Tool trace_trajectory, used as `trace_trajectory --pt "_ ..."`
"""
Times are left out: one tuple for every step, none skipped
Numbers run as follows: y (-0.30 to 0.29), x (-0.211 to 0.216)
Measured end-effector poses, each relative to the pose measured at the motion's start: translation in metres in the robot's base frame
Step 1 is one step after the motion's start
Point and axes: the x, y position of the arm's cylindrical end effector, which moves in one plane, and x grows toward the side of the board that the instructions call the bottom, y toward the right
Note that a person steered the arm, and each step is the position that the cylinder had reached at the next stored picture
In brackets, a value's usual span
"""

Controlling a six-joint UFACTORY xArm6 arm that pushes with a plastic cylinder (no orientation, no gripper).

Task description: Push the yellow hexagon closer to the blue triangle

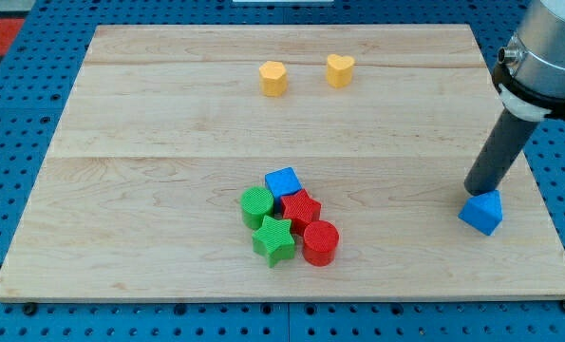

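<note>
The yellow hexagon [273,78] sits near the view's top, left of centre. The blue triangle [481,211] lies far off at the view's right, near the board's right edge. My tip [474,191] rests on the board just above and slightly left of the blue triangle, touching or almost touching it. The dark rod rises from there toward the view's upper right. The tip is far from the yellow hexagon.
A yellow heart [339,69] sits just right of the hexagon. A cluster lies low at centre: blue cube [284,181], green cylinder [256,205], red star [302,209], green star [273,239], red cylinder [321,242]. The wooden board [121,190] lies on a blue pegboard.
</note>
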Motion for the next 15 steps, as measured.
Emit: trace_trajectory --pt "0.000 0.012" --pt "0.000 0.023" --pt "0.000 0.026" --pt "-0.027 0.000" --pt "-0.083 -0.029" --pt "-0.155 -0.060" --pt "-0.226 -0.098" --pt "-0.280 -0.132" --pt "-0.324 -0.174" --pt "-0.316 -0.200" --pt "-0.291 -0.204" --pt "-0.264 -0.204" --pt "-0.238 -0.204" --pt "-0.212 -0.204" --pt "-0.196 -0.203"
